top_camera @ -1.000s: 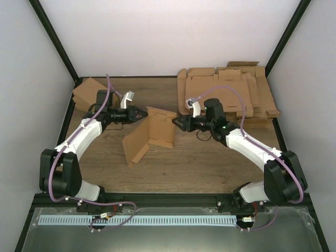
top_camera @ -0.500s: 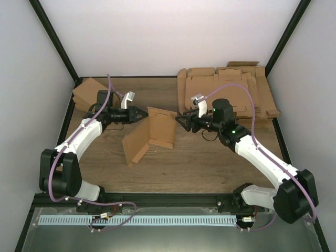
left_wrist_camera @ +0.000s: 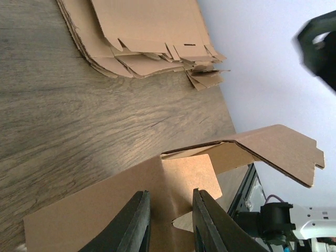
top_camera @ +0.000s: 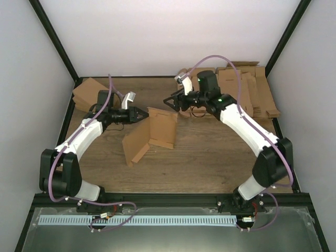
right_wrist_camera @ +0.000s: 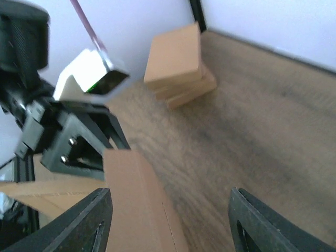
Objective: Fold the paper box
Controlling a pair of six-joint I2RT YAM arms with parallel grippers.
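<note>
Your left gripper [top_camera: 143, 114] is nipped shut on the paper box [top_camera: 157, 130], gripping the upright wall's top corner at its fingertips. Your right gripper [top_camera: 169, 101] hangs spread and empty, with the box just below and ahead. Bring it squarely onto the raised wall before pressing. The left wrist view shows that wall's edge rising between its fingers.

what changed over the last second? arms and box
The right tool backed off the right edge of the paper box and swung away toward the far side, its jaws now open and empty. The left tool stayed clamped on the box's left panel, and the box kept its half-folded pose in the same spot.
</note>
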